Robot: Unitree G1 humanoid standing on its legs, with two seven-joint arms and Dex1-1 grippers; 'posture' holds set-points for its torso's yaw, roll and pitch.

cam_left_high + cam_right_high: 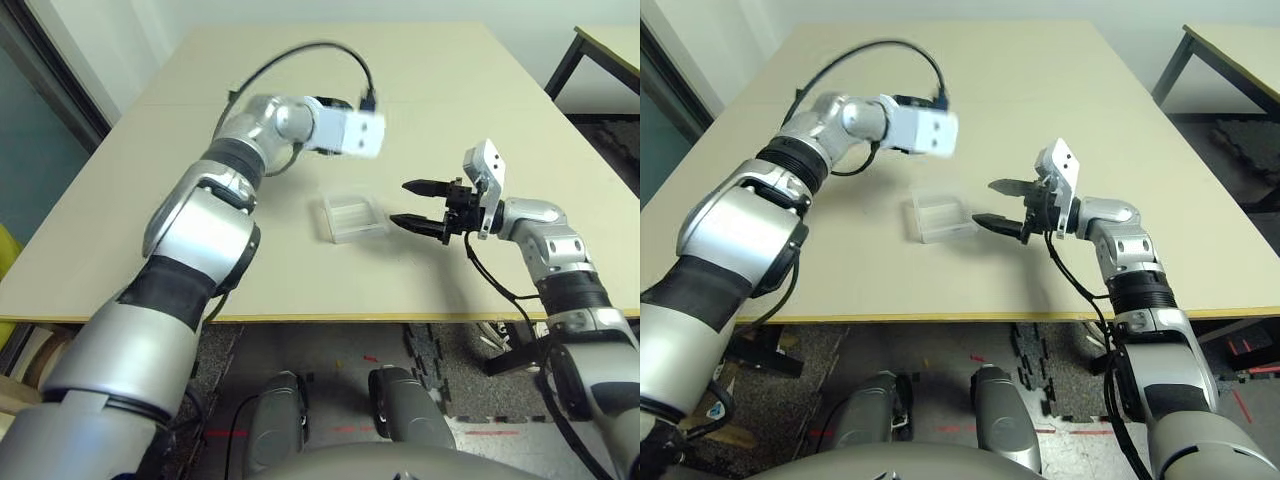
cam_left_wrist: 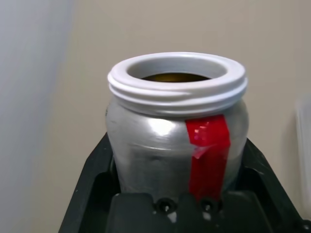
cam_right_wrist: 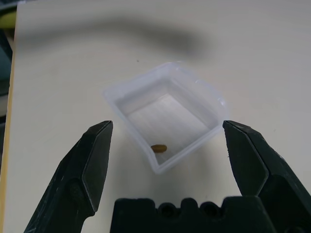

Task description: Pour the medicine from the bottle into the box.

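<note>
Clear box on table; left hand (image 2: 177, 204) hides bottle (image 2: 165, 145) base.

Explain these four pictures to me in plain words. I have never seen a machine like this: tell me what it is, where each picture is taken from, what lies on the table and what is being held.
This is a humanoid robot with two silver arms, each ending in a two-fingered black pincer. The two wide pictures come from a pair of cameras in its head, looking down over its own arms at a beige table. The other two come from cameras on its wrists, each looking along that pincer's fingers.

On the table sits a small clear plastic box. The right wrist picture shows one small brown pill lying inside it.

The left pincer is raised above the table, shut on a small silver bottle with a strip of red tape; its cap is off, so you look at its open mouth. The right pincer is open and holds nothing, its tips close beside the box.
</note>
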